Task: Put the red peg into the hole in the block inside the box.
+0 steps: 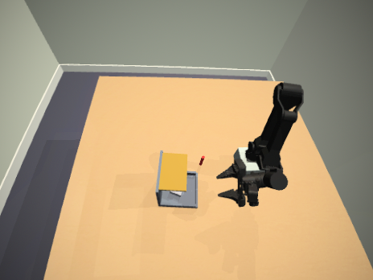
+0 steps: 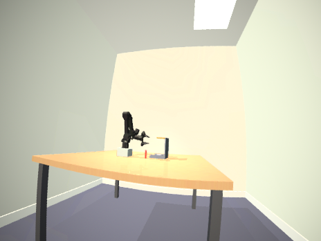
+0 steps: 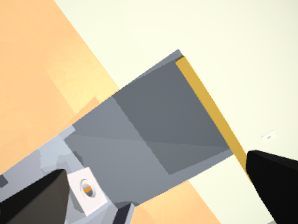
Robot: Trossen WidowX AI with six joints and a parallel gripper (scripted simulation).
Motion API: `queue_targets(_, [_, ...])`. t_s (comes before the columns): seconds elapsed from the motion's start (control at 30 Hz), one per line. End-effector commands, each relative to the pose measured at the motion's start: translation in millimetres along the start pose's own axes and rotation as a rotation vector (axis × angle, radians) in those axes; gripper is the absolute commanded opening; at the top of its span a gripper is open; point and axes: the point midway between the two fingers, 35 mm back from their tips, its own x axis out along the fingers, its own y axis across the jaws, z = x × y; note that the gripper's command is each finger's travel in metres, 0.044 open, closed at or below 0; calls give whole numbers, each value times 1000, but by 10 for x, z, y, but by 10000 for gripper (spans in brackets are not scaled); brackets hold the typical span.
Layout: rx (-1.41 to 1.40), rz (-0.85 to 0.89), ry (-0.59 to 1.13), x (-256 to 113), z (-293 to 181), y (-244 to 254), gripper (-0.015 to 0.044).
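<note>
The red peg (image 1: 202,160) (image 2: 145,154) stands upright on the table, just outside the box near a front corner; the wrist view does not show it. The grey box has a floor (image 1: 192,189) and a tall back wall (image 1: 158,177) (image 2: 167,149) (image 3: 130,145). The flat yellow roof (image 1: 174,171) (image 2: 161,138) (image 3: 210,107) sticks out from that wall. Below it the white block (image 1: 176,193) (image 3: 95,203) shows a round hole in its top. My gripper (image 1: 217,186) (image 2: 149,140) (image 3: 160,170) is wide open and empty, raised in front of the box, at about roof height, its fingers pointing toward it.
The box's low rim (image 1: 197,195) runs around its floor on the arm's side. The arm's pale base block (image 1: 242,154) (image 2: 124,152) stands on the table (image 1: 133,121) (image 2: 93,166), facing the open front. The peg stands between base and box, off to one side.
</note>
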Motion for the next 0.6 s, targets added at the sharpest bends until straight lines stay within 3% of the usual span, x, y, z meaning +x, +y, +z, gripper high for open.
queue_targets(0.0, [-5, 0, 1, 4, -3, -1, 426])
queue_targets(0.57, [-508, 65, 121, 334, -304, -144, 440])
